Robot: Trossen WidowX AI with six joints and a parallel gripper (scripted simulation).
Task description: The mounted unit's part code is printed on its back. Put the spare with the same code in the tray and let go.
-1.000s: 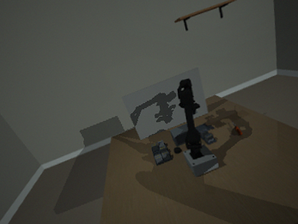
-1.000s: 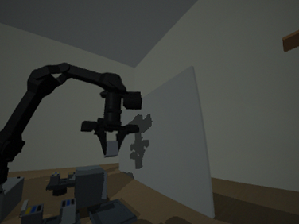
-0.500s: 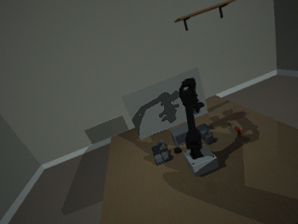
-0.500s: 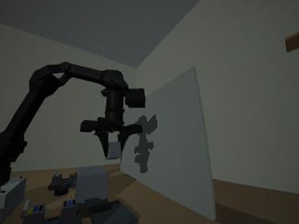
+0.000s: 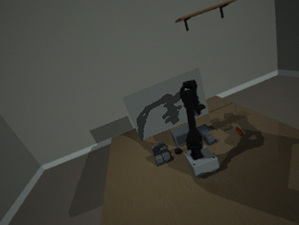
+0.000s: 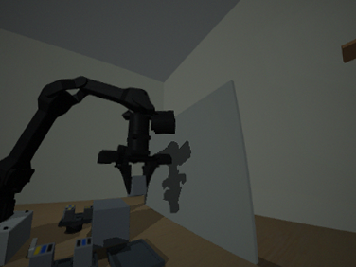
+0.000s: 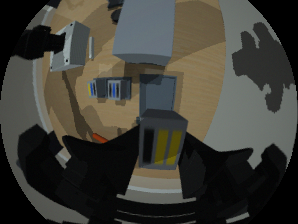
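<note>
1. Gripper point(image 6: 137, 177) shut tight on a small grey spare point(image 7: 161, 139) with two yellow bars on its face, held high over the wooden table point(image 6: 286, 240).
2. Spare pinched between the two fingers, long side hanging down from them.
3. Dark tray point(image 7: 160, 94) almost straight below the gripper, a little ahead of the held spare in the wrist view.
4. Big grey mounted unit point(image 7: 147, 27) further ahead past the tray, so no bumping if going straight down.
5. White board point(image 6: 212, 177) close on one side of the gripper; little room that way.
6. Two more spares point(image 7: 109, 88) off to the other side, near the tray but apart from it.
7. Likely next: down into the tray, then open the fingers.
</note>
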